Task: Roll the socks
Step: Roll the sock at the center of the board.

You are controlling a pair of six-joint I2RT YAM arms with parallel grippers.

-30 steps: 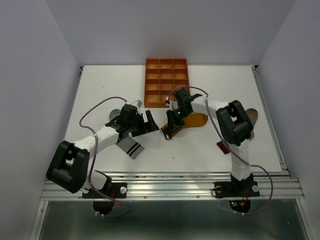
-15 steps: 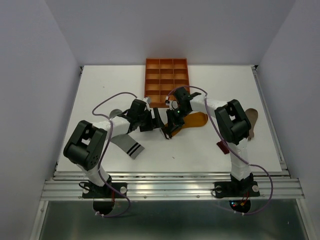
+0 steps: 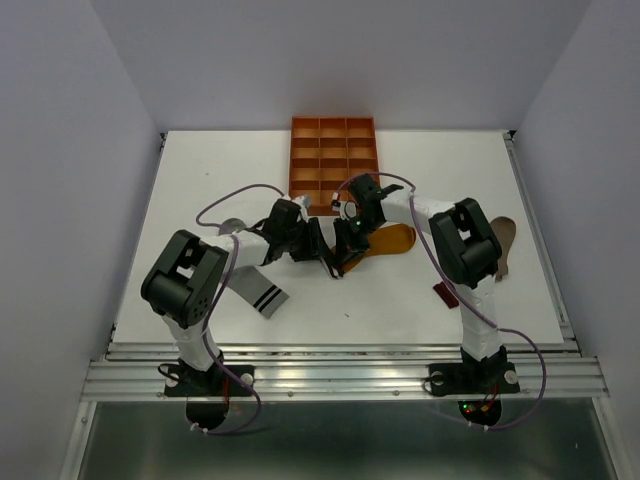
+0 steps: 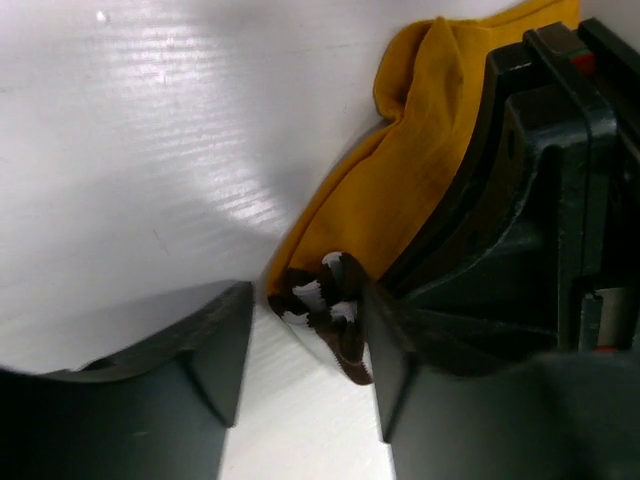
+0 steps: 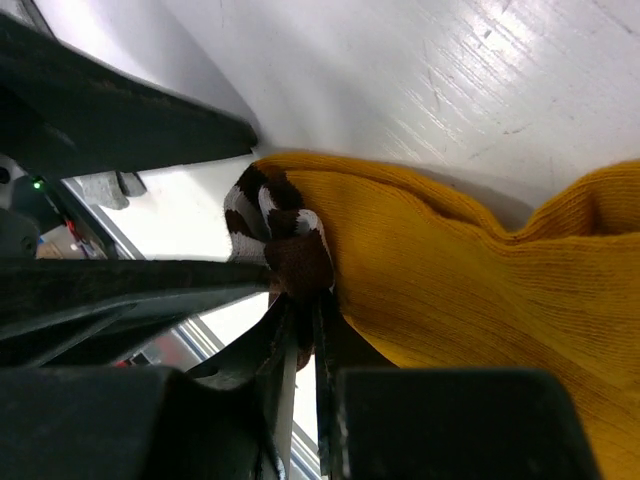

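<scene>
The mustard yellow sock [image 3: 388, 240] lies mid-table, its brown-white striped cuff [image 5: 270, 225] lifted. My right gripper [image 5: 305, 330] is shut on that cuff, pinching it between its fingertips. In the left wrist view the same cuff [image 4: 325, 305] hangs between the fingers of my left gripper [image 4: 305, 375], which is open; the cuff brushes the right finger [image 4: 385, 375] and white table shows beside the left one. The two grippers meet tip to tip [image 3: 330, 255]. The grey sock [image 3: 255, 290] lies flat under my left arm. The taupe-brown sock [image 3: 505, 240] lies at the right, partly behind my right arm.
The orange compartmented tray [image 3: 333, 165] stands at the back centre, just behind the grippers. The table's front edge and a metal rail [image 3: 340, 375] run along the bottom. Cables loop above both arms.
My left arm has swung right from over the grey sock to the yellow sock's cuff, and its jaws have narrowed around it. The right gripper has held still.
</scene>
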